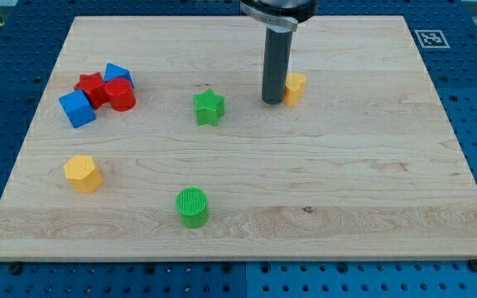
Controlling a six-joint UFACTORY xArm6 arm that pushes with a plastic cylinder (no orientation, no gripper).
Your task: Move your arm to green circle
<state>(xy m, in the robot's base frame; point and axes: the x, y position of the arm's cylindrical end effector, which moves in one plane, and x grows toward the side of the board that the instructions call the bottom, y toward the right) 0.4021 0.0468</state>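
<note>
My tip [272, 102] stood on the wooden board [371, 182] near the view's top, seemingly touching a small yellow block [295, 88] on its right. The rod held nothing. The green circle [193, 206] lay well apart, toward the view's bottom, below the green star [209, 107].

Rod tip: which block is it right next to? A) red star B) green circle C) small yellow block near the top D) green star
C: my tip sits just on the view's left of the small yellow block, apparently touching it, while the green circle lies far off toward the view's bottom.
</note>
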